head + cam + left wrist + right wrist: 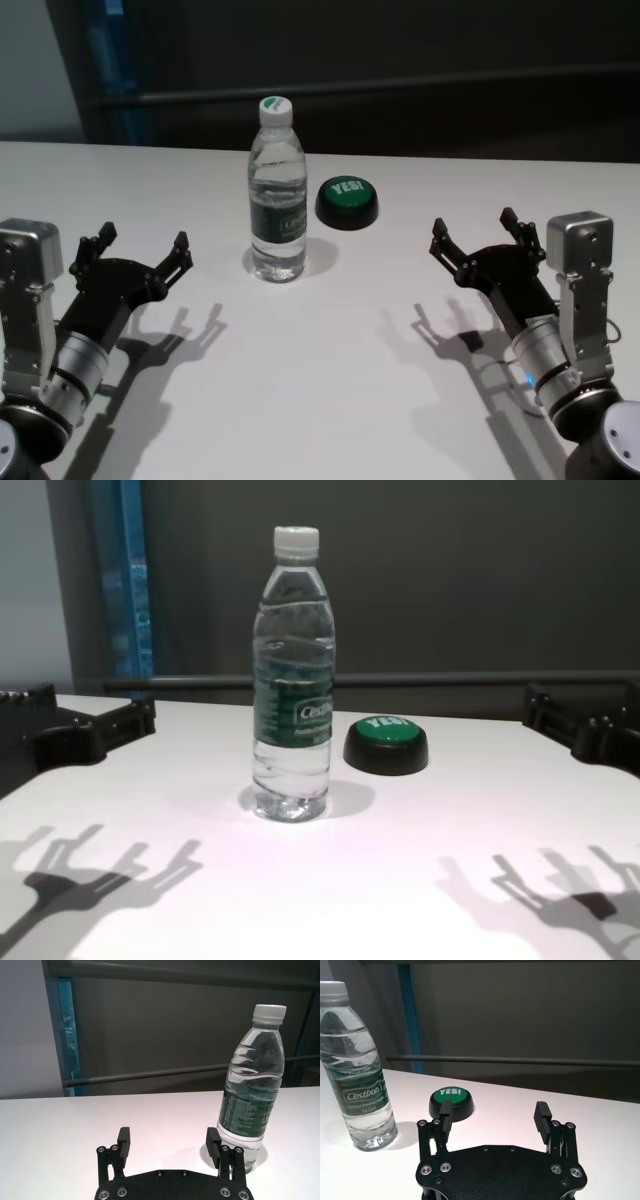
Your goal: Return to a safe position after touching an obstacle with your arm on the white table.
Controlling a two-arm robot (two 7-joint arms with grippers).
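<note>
Taking the water bottle (277,190) as the reference point, the nearest things to the robot are its two arms, which sit closer to the robot than the bottle, one on each side of it. The left gripper (140,253) hovers above the white table (320,400) to the bottle's left and nearer the robot, well apart from the bottle. Its fingers (123,1141) are spread wide and nothing sits between them; in the left wrist view the bottle (252,1090) stands beyond one fingertip, not touched. The right gripper (478,237) hangs to the bottle's right, farther from it than the left one is, also nearer the robot. Its fingers (541,1115) likewise stand wide apart with nothing held. Both grippers cast forked shadows on the tabletop on the near side of the bottle.

The bottle itself stands upright on the table, roughly midway between the two grippers, clear-walled, holding water, with a white screw cap and a dark green label bearing white lettering; the chest view shows it (292,675) resting flat on its base.

Just behind the bottle and to its right sits a low round green button (347,201) on a black base, marked "YES!", near the bottle but not touching it. Beyond the bottle the table's far edge meets a dark wall.
</note>
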